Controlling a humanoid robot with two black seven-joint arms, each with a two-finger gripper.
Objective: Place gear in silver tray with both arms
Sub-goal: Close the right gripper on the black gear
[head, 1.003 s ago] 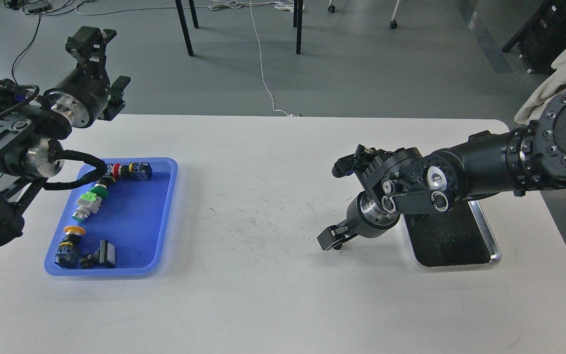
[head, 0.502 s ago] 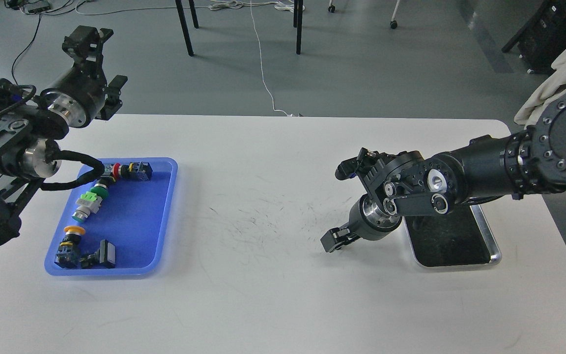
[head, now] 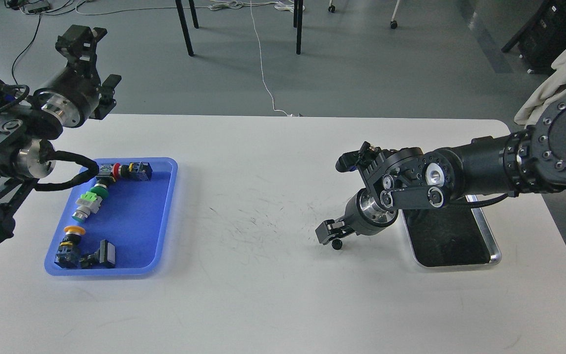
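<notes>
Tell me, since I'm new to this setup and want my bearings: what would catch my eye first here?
The bright blue plastic tray on the white table's left side, holding colourful push-button switches. Opposite, the right gripper hangs low over the table's middle, just left of the shiny silver metal tray, whose visible part looks bare. The left gripper is raised over the table's far left part.

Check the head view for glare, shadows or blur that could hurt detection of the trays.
Head view: even, diffuse light and soft shadows; the blue plastic tray casts a faint bluish fringe on the white table. The shiny rectangular silver tray shows bright highlights on its rim, its dark bottom reflects dimly, and the black right arm hides its far end. No motion blur; the small parts in the blue tray look sharp.
</notes>
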